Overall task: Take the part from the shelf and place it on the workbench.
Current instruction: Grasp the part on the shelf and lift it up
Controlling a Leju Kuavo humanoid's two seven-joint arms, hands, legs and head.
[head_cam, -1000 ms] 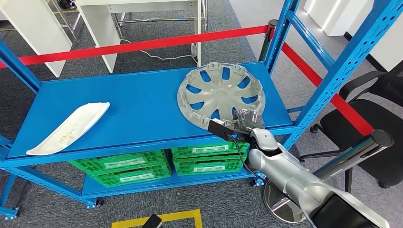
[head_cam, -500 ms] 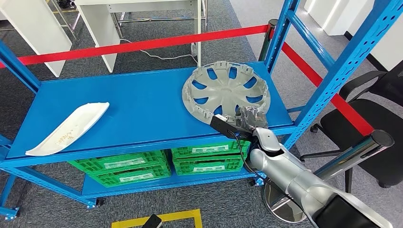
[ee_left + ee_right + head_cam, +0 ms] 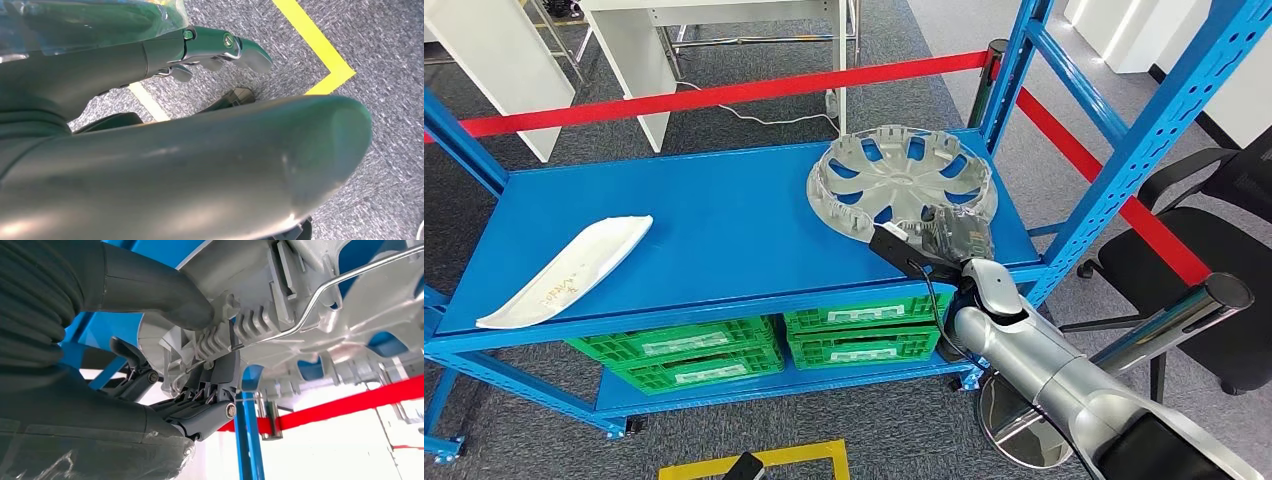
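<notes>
A blue metal shelf rack (image 3: 724, 225) with perforated uprights is seen from above in the head view, standing on grey carpet. Red barrier tape (image 3: 724, 95) is stretched behind it and along its right side. White furniture (image 3: 664, 50) is seen beyond the tape, and a black office chair (image 3: 1214, 270) to the right of the rack.

On the right part of the top shelf, a round silver-grey plastic wheel cover (image 3: 904, 185) is seen, hollow side up, its near edge raised off the shelf surface so that it sits tilted. This near rim is gripped by the right hand (image 3: 949, 240): in the right wrist view the thick dark thumb (image 3: 165, 290) is pressed on the ribbed inner rim (image 3: 225, 330) and the fingers (image 3: 205, 410) are closed beneath it. A thin wire ring (image 3: 320, 295) is seen running along the cover's inside.

A long white curved plastic panel (image 3: 569, 268) is laid flat on the left part of the same shelf, well apart from the cover.

Green plastic crates (image 3: 764, 345) are stacked on the lower shelf.

In the left wrist view the left hand (image 3: 220, 47) is seen over carpet and yellow floor tape (image 3: 315, 45); nothing is held, and the fingers are extended.
</notes>
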